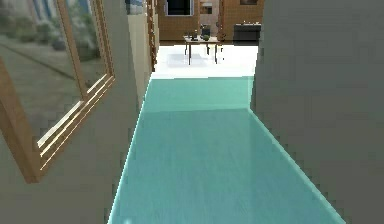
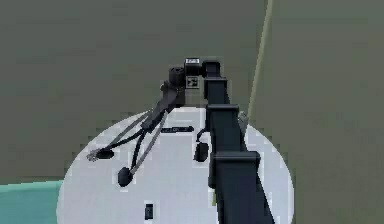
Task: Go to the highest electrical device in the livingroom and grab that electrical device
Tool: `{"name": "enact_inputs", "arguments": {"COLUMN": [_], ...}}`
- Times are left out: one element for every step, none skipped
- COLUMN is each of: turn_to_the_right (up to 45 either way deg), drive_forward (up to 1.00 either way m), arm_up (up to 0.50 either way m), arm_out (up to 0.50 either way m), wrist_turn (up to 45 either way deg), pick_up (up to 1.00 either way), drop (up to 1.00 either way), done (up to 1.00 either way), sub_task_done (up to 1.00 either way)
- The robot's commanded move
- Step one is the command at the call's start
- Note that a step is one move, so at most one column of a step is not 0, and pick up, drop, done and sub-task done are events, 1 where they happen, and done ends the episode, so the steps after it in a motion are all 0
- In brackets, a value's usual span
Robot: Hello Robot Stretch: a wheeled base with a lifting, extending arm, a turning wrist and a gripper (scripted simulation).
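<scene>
Forward view gives us a teal floor [image 1: 200, 150] running to a far room with a table [image 1: 200, 42]; we cannot pick out the electrical device there. Our gripper [image 2: 128, 150] holds nothing.

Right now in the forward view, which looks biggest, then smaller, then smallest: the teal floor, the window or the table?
1. Teal floor.
2. Window, close to the camera and cut off at the edge.
3. Table, tiny-looking because it stands far away.
</scene>
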Motion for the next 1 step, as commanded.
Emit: {"name": "enact_inputs", "arguments": {"turn_to_the_right": [0.0], "drive_forward": [0.00], "arm_up": [0.00], "arm_out": [0.00], "wrist_turn": [45.0], "pick_up": [0.00], "drop": [0.00], "done": [0.00], "sub_task_done": [0.00]}}
